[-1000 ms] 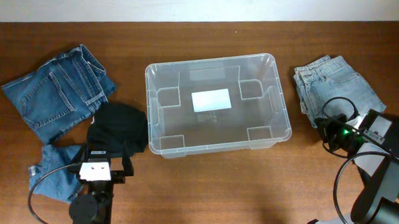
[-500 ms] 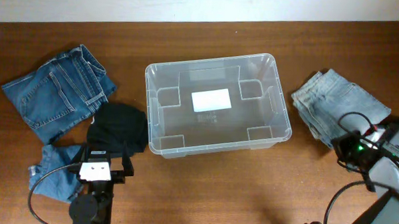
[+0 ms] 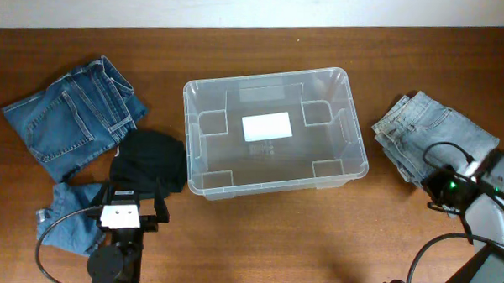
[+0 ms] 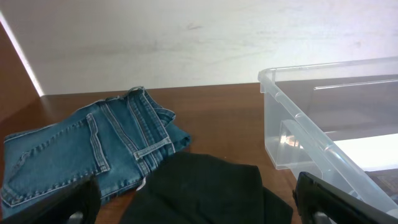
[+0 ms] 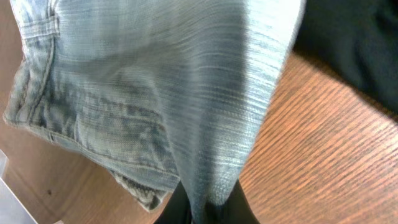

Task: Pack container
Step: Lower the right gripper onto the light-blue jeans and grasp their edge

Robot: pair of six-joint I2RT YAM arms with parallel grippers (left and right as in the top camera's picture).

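Observation:
The container (image 3: 189, 148), a clear bin with a white label (image 3: 266, 126) on its bottom, stands at the table's middle with nothing in it. Its corner also shows in the left wrist view (image 4: 292, 118). My right gripper (image 3: 440, 188) is shut on an edge of the folded light-blue jeans (image 3: 433, 131) to the right of the bin. In the right wrist view the denim (image 5: 155, 93) is pinched between the fingers (image 5: 208, 208). My left gripper (image 3: 122, 213) is open over a black garment (image 3: 150, 159), which also shows between its fingers (image 4: 199, 211).
Dark blue jeans (image 3: 72, 118) lie at the far left and also show in the left wrist view (image 4: 93, 149). A smaller blue denim piece (image 3: 64, 215) lies by the left arm's base. A white wall runs along the table's far edge.
My right gripper has moved right and toward the front, dragging the light-blue jeans with it; the pile has shifted and turned. The left arm has not moved.

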